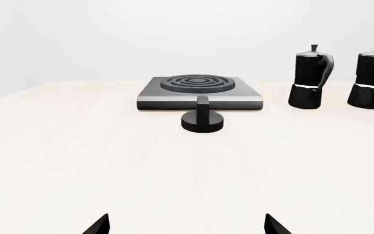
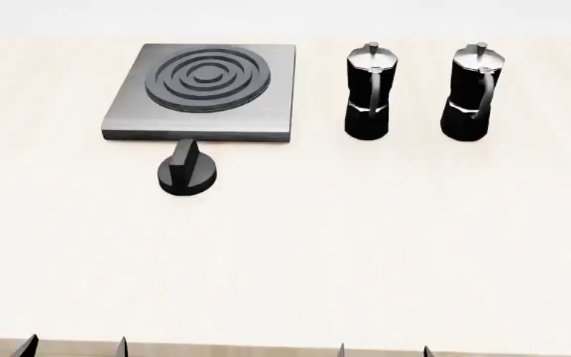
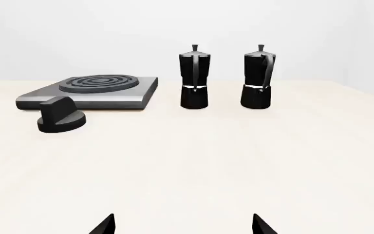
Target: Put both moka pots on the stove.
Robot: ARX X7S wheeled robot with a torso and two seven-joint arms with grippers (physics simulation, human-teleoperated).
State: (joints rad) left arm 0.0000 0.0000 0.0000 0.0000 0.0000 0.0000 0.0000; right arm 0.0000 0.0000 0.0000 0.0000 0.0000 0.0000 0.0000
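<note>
Both my arms are drawn back to the near edge of the pale wooden table point(image 2: 285, 260), so only the dark fingertips show at the bottom of the head view. My left pincer point(image 2: 72, 346) is released, its two tips spread apart with nothing between them, and my right pincer point(image 2: 383, 349) is likewise released and holds nothing. Both sit low and point across the table toward the far side. The two glossy black faceted moka pots stand upright on the table at the far right, side by side but apart: the nearer-to-centre pot point(image 2: 370, 93) and the outer pot point(image 2: 474, 93). Each has a narrow waist, a silvery lid with a small knob, and a curved black handle. To their left lies the flat square brushed grey metal stove point(image 2: 206, 119) with raised dark concentric rings at its middle, nothing on it. A low round black knob point(image 2: 187, 172) rests on the table just in front of the stove's near edge. Bare tabletop stretches between my pincers and all of these things.
</note>
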